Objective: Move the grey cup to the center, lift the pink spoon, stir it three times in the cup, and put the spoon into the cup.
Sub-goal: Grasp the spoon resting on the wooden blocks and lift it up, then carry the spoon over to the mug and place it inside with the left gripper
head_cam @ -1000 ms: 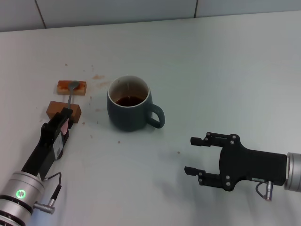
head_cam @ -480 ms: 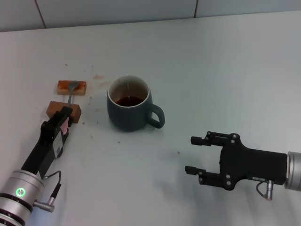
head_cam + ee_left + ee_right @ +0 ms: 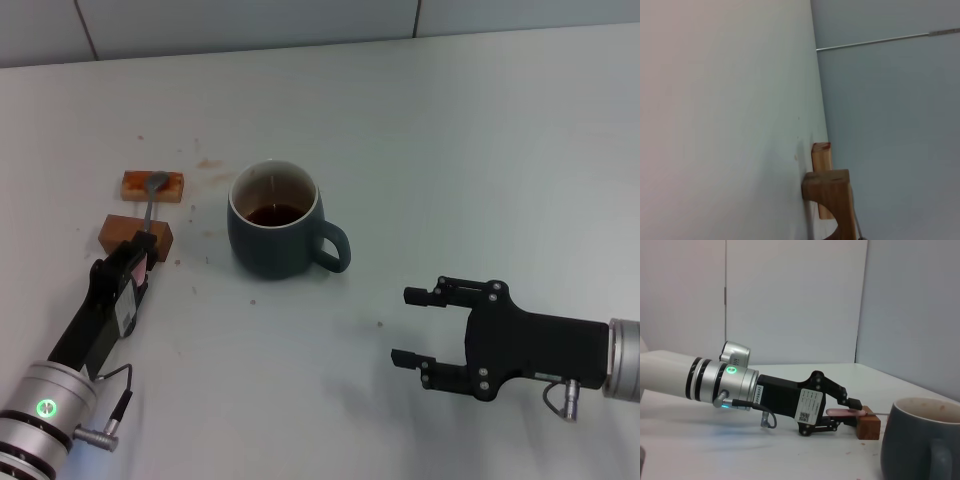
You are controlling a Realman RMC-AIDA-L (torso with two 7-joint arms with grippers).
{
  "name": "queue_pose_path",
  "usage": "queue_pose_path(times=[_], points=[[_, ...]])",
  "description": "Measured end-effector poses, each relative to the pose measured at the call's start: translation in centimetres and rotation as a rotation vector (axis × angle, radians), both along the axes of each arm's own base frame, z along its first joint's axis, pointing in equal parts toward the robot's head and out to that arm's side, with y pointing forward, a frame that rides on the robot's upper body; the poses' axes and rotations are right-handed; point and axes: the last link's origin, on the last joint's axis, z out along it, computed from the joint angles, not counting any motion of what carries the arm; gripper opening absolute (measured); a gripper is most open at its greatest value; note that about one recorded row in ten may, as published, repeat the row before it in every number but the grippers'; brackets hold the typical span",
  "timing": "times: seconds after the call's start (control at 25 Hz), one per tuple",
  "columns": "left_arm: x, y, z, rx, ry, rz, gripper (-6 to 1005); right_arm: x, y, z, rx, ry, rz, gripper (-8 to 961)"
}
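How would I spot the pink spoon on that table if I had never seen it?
Start at the grey cup in the middle of the white table. To its left sit two brown blocks, and the pink spoon bridges them, handle end at the left gripper. It is the only slim thing there, with a grey metal bowl.

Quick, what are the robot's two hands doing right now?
Left gripper: jaws around the pink spoon handle, closed or not cannot be told.
Right gripper: open, empty.

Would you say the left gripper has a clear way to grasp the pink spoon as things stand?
Probably yes: the left gripper is already at the pink spoon, its fingers above and below the handle, which juts off the brown block. Nothing blocks it.
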Motion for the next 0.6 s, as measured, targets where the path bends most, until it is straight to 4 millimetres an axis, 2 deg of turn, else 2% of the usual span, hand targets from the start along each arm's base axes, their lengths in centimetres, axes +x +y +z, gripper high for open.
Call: queue_pose_path(times=[0.12,0.32,0.4,0.6], points=[[0.0,0.02,0.0,0.0,0.0,0.0,271,-0.02,0.04,0.0,0.0,-0.001,0.001,666],[0.05,0.12,-0.01,-0.001,0.004,-0.003,203,-0.01,0.09,-0.02,0.001,-0.003,0.0,667],[-0.02,0.2,0.07,0.001,0.01,-0.005,133,-0.03,0.13,-0.02,0.001,-0.004,0.001,667],[0.38,0.61,0.73,0.038,0.02,-0.047,134,-0.03,0.16,-0.06,0.001,-0.005,0.0,667]])
